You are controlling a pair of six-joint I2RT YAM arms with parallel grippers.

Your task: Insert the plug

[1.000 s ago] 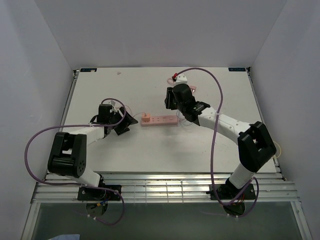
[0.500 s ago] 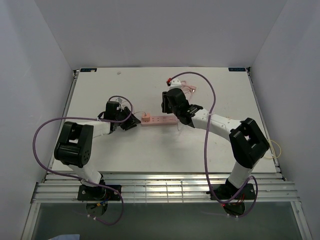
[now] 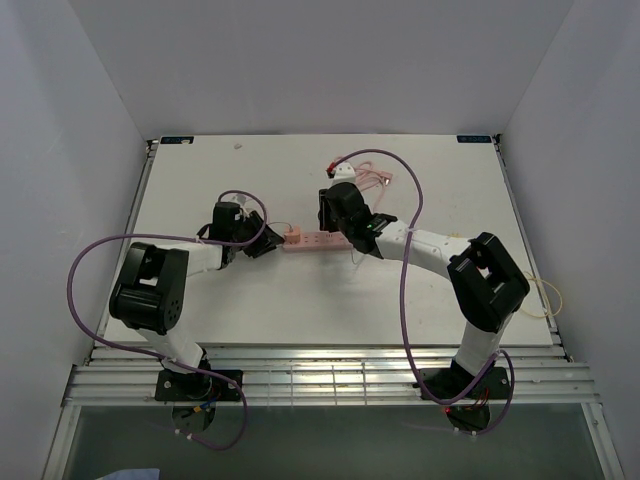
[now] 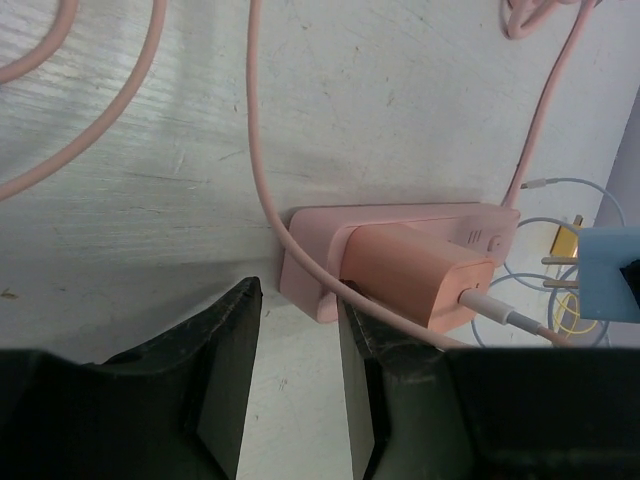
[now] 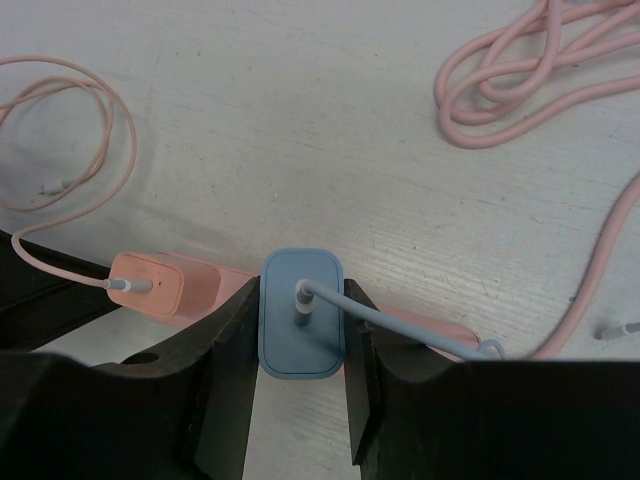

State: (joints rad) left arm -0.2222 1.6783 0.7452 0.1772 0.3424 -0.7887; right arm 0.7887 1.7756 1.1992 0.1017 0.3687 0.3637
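Top view: the pink power strip (image 3: 318, 240) lies left to right. The left gripper (image 3: 271, 243) is at its left end and the right gripper (image 3: 336, 222) is over its middle.

Left wrist: jaws apart, empty, with the strip's end just ahead. A glossy pink charger (image 4: 420, 275) is seated in the strip. The blue plug (image 4: 610, 272) has its metal prongs facing the strip, not yet in.

Right wrist: the fingers clamp the smooth, rounded plug directly over the strip.

Right wrist: blue plug (image 5: 285, 345) hides its prongs and the power strip (image 4: 400, 215) socket below. Left wrist: plug cut off at right edge.
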